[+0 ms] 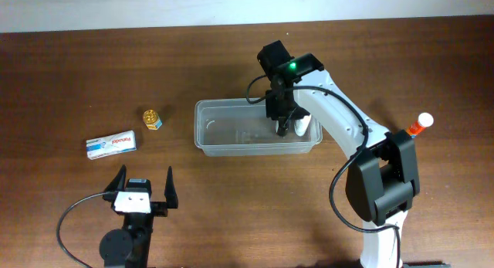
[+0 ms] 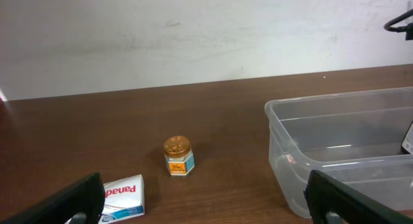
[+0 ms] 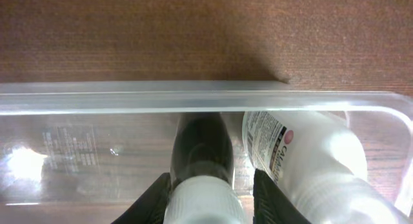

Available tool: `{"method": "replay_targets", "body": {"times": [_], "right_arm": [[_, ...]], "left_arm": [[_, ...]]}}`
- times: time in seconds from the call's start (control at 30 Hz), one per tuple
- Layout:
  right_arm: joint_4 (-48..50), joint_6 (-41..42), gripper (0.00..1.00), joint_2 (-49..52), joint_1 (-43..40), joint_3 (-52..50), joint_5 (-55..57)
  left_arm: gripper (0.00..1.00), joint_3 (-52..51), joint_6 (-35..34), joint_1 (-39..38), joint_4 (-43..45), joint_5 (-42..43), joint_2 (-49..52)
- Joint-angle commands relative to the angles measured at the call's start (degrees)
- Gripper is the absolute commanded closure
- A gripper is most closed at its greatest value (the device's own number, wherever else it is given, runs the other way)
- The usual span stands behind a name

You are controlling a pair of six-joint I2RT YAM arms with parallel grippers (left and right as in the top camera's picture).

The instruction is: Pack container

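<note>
Our right gripper (image 1: 284,129) pinches a dark white-capped bottle (image 3: 201,153) inside the clear rectangular plastic container (image 1: 202,137) at table centre, beside a white bottle (image 3: 310,153) already in, while the blue-white box (image 1: 112,144) and gold-lidded jar (image 1: 153,118) wait at its nine o'clock, left gripper (image 1: 145,189) spread

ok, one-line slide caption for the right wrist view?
Right gripper clamps a dark, white-capped bottle inside the clear container, next to a white labelled bottle lying there.

Seemingly a robotics lab: brown wooden table (image 1: 62,83); plain white wall (image 2: 193,37); white robot arm (image 1: 340,121).
</note>
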Motion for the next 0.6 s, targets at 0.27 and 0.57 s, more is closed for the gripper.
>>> {"method": "replay_targets", "body": {"times": [0.27,0.57], "right_arm": [[-0.57,-1.42,0.67,-0.13,0.24,1.2,0.52],[-0.7,-3.17,0.67,-0.13,0.24,1.2,0.55]], "left_arm": [[0.01,-0.33,1.11,0.35,-0.07,-0.17,-0.48],[0.01,-0.33,1.11,0.35,-0.07,-0.17,-0.5]]}}
